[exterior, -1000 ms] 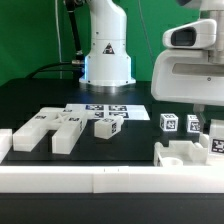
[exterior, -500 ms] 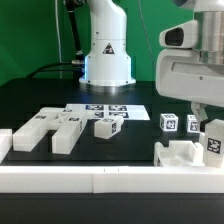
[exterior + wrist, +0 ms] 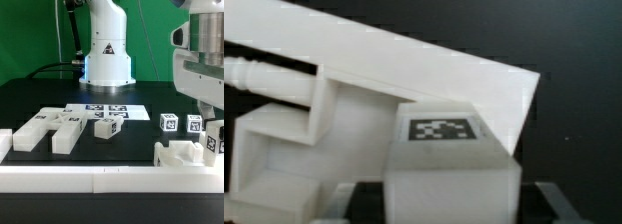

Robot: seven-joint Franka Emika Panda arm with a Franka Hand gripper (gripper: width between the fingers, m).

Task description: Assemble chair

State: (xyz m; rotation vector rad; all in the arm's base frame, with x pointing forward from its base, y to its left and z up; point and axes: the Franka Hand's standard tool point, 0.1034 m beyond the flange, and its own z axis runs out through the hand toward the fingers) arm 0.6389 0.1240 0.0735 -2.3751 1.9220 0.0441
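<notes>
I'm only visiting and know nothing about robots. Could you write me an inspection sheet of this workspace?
Surface: black table, low white border rail in front, flat white marker board with tags.
Job's things: matte-white plastic chair pieces: notched slab, small block, two tagged cubes, notched block.
Clutter: nothing seen.
Grippers: gripper shut on a tagged white post.
Cables: dark cable beside the white robot base.
Surroundings: green backdrop.

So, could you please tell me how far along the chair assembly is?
Not yet halfway, I'd guess. Done: a partial assembly sits by the border rail. In hand: the gripper holds a tagged piece beside it. Left: notched blocks, a small block and two tagged cubes lie loose.
</notes>
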